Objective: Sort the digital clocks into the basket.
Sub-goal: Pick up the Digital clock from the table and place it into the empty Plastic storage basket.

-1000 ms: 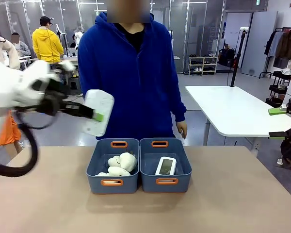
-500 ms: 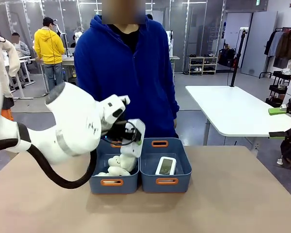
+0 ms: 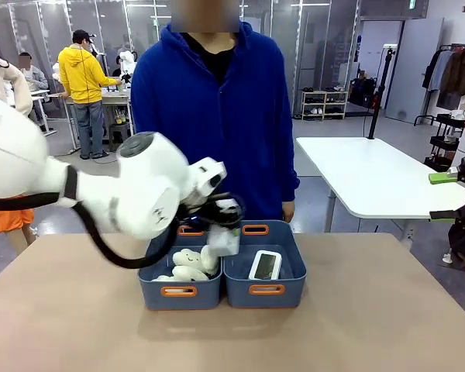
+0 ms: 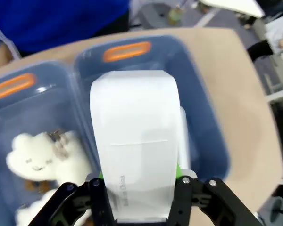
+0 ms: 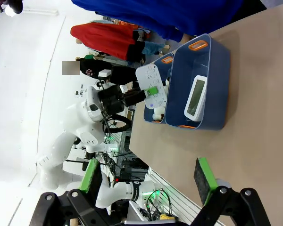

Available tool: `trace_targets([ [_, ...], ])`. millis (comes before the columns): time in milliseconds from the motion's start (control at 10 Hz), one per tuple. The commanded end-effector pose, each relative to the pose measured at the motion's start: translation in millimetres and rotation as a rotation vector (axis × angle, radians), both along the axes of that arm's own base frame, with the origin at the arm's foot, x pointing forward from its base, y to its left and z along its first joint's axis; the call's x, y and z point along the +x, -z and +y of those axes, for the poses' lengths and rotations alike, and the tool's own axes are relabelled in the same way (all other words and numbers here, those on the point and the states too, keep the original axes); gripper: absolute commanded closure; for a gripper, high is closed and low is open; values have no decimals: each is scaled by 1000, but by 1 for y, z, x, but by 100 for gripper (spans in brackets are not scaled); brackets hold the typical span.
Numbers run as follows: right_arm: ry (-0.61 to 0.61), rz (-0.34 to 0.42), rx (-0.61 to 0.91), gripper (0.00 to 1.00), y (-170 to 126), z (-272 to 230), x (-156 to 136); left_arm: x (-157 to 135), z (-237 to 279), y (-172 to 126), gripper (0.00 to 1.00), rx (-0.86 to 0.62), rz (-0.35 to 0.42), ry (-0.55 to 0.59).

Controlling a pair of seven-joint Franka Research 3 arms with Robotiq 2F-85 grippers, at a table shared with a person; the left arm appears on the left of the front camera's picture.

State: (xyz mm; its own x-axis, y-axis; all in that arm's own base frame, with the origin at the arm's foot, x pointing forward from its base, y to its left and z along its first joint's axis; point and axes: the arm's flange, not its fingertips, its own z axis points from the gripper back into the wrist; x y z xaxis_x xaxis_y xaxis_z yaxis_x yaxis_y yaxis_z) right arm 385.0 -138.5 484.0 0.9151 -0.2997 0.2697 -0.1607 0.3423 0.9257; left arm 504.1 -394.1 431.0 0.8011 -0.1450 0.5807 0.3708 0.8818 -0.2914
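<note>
My left gripper [image 3: 219, 228] is shut on a white digital clock [image 3: 224, 241] and holds it just above the wall shared by the two bins. In the left wrist view that clock [image 4: 134, 136] hangs over the basket [image 4: 205, 99], its plain back towards the camera, gripped between my left gripper's [image 4: 141, 188] green pads. A second digital clock [image 3: 265, 265] lies screen up inside the basket [image 3: 285, 285]. My right gripper [image 3: 443, 195] waits open at the far right, off the table. Its wrist view has the basket [image 5: 214, 70], the lying clock [image 5: 196, 99] and the held clock [image 5: 150, 84].
A matching blue-grey bin [image 3: 164, 293] on the left holds white plush cloud toys [image 3: 191, 263]. A person in a blue hoodie [image 3: 217, 116] stands right behind the bins. The tan table [image 3: 77, 325] stretches bare in front and to both sides.
My left arm swung from the upper left to the right and down, carrying the clock from beside the person to just over the bins. The right gripper stayed still.
</note>
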Motion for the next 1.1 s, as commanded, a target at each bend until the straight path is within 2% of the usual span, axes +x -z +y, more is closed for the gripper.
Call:
trace_targets([
  [0, -5, -14, 8, 0, -1, 0, 1, 12, -35, -5, 76, -66, 18, 78],
  [300, -5, -14, 8, 0, -1, 0, 1, 11, -50, 22, 76, 3, 58, 56],
  [400, -5, -14, 8, 0, -1, 0, 1, 11, -53, 26, 76, 2, 49, 70],
  [500, -5, -14, 8, 0, -1, 0, 1, 9, -54, 24, 37, 6, 48, 67],
  [600, -5, -14, 8, 0, -1, 0, 1, 7, -55, 23, 22, 8, 47, 71],
  [800, -5, -14, 8, 0, -1, 0, 1, 4, -53, 21, 0, 15, 48, 55],
  [1000, -5, -14, 8, 0, -1, 0, 1, -1, -43, 16, 0, 10, 31, 64],
])
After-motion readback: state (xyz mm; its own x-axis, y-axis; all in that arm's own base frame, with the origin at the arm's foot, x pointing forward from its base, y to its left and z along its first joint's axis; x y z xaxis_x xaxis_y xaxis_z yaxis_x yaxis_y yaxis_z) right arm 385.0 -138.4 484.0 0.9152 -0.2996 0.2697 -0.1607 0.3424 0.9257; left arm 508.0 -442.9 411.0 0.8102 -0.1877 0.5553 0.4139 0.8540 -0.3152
